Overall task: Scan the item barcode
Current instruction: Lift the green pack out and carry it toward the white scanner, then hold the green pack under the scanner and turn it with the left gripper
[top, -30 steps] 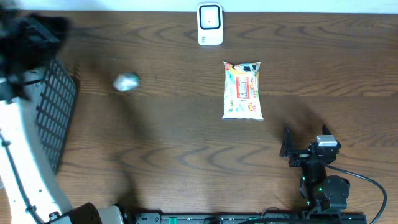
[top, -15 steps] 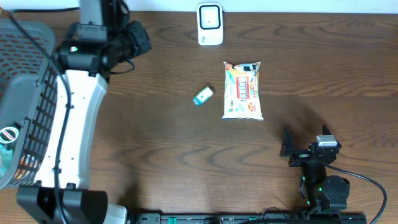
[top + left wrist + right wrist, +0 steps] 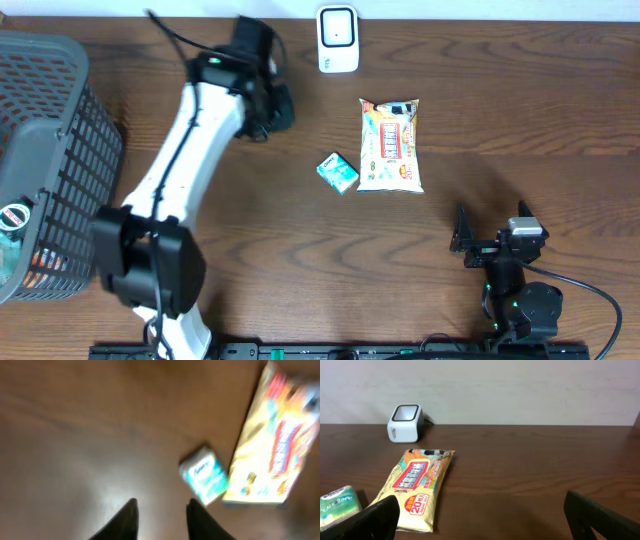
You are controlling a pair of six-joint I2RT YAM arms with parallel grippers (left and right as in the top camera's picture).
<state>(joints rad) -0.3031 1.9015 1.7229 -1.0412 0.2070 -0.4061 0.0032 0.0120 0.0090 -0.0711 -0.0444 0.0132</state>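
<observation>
A dark brown table [image 3: 300,250] of swirling wood grain fills the frame from above, its grain running side to side. Ahead of the right claw [image 3: 485,520], the tabletop ends at a plain off-white wall [image 3: 520,390] that rises from the far edge, evenly lit and faintly mottled. From overhead that wall shows only as a thin pale strip, well beyond the claw. Just ahead of the left claw [image 3: 160,520], a soft patch of glare [image 3: 107,492] whitens the wood in a blurred view. A faint shadow [image 3: 490,190] darkens the surface just ahead of the right claw.
</observation>
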